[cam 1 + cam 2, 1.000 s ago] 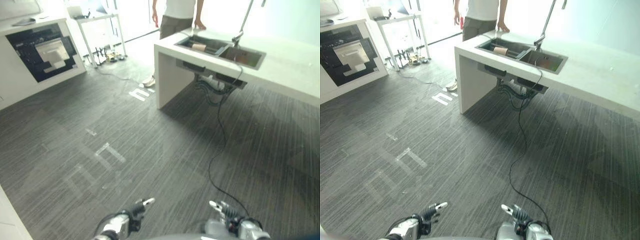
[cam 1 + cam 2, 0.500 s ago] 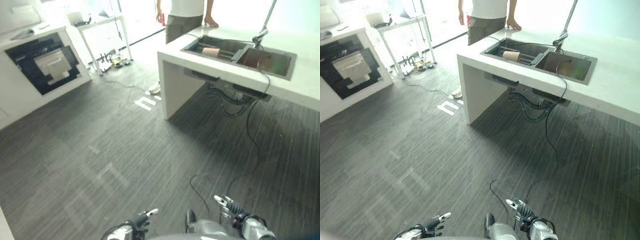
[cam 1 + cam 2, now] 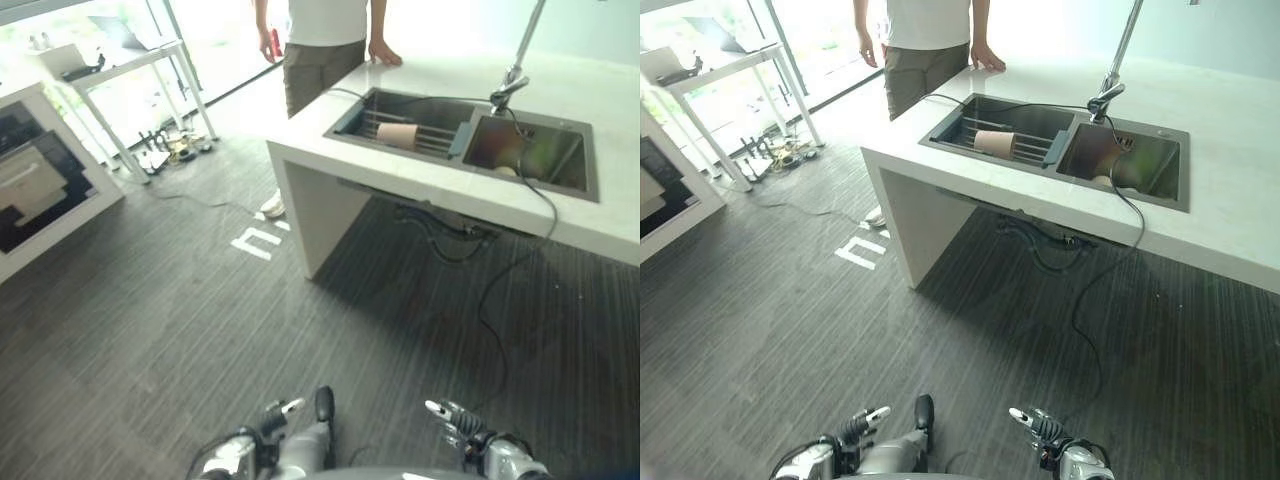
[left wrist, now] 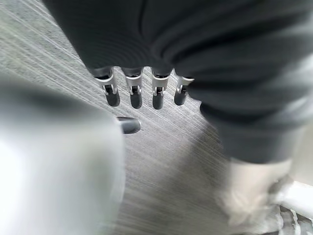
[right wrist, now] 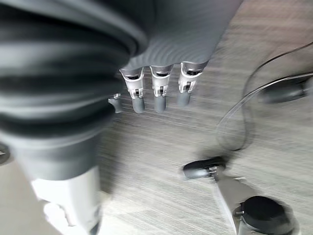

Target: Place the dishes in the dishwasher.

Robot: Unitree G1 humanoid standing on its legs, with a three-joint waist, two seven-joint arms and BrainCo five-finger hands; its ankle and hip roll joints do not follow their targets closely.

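A tan cup [image 3: 400,134] lies on its side on the rack in the left basin of the sink [image 3: 459,142], set in a white counter [image 3: 420,186] ahead. Something small, pale and round shows in the right basin. Both my hands hang low at the near edge, over the grey floor and far from the sink. The left hand [image 3: 276,418] has straight fingers [image 4: 132,92] and holds nothing. The right hand [image 3: 449,417] is likewise open, its fingers [image 5: 157,92] empty.
A person [image 3: 322,38] stands at the counter's far side with one hand [image 3: 384,54] on it. A tall faucet [image 3: 516,68] rises between the basins, and a black cable [image 3: 500,285] drops from it to the floor. A black-fronted appliance [image 3: 28,190] and a white table [image 3: 112,66] stand left.
The whole picture has shifted: the camera has come closer to the counter, and the sink now sits nearer and more central. Both hands stay low and empty.
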